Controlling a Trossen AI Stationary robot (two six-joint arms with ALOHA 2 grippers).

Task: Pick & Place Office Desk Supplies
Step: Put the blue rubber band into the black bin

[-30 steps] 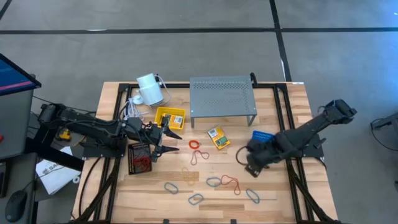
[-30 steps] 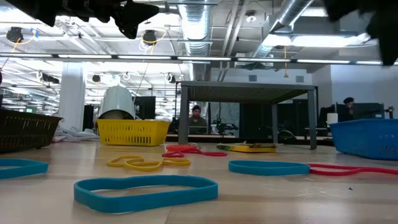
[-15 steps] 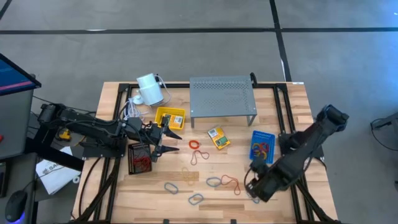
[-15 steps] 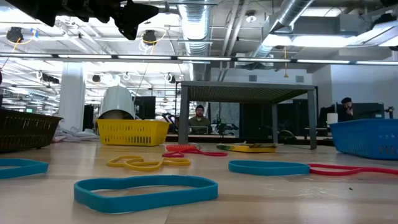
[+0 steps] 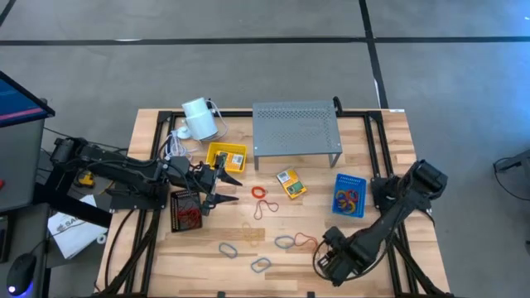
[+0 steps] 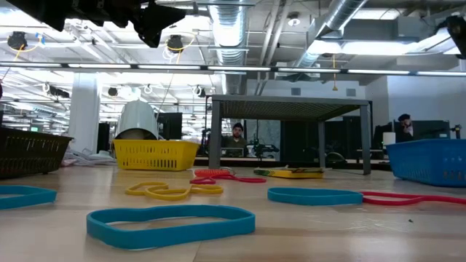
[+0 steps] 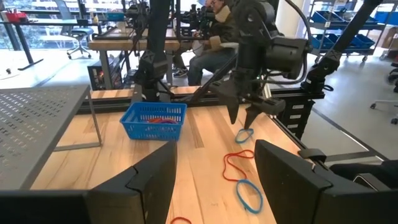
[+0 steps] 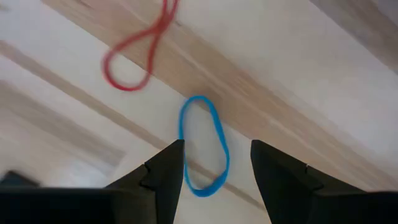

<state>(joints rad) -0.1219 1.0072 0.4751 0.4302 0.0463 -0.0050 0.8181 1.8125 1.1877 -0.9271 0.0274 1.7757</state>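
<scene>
Rubber bands lie flat on the wooden table: a red one point(image 5: 260, 192), a yellow one point(image 5: 248, 233), blue ones point(image 5: 227, 248) point(image 5: 260, 265) point(image 5: 285, 242), and a red one point(image 5: 306, 242). A yellow-green crayon box point(image 5: 290, 182) lies in front of the shelf. My right gripper point(image 5: 329, 261) is open near the table's near right edge, fingers pointing down over a blue band point(image 8: 204, 146) that shows between them without touching. My left gripper point(image 5: 219, 190) is open and hangs in the air between the yellow basket point(image 5: 226, 155) and the black basket point(image 5: 185, 209).
The blue basket point(image 5: 349, 194) holds red and orange bands; the black basket holds red ones. The grey perforated shelf point(image 5: 296, 132) and the white cylinder point(image 5: 199, 118) stand toward the far edge. People sit at desks beyond the table point(image 6: 234, 138).
My right gripper has swung from beside the blue basket toward the table's near edge and come down over the blue band at the near right. The blue basket, which the arm had covered, now shows in full. The left arm has kept still.
</scene>
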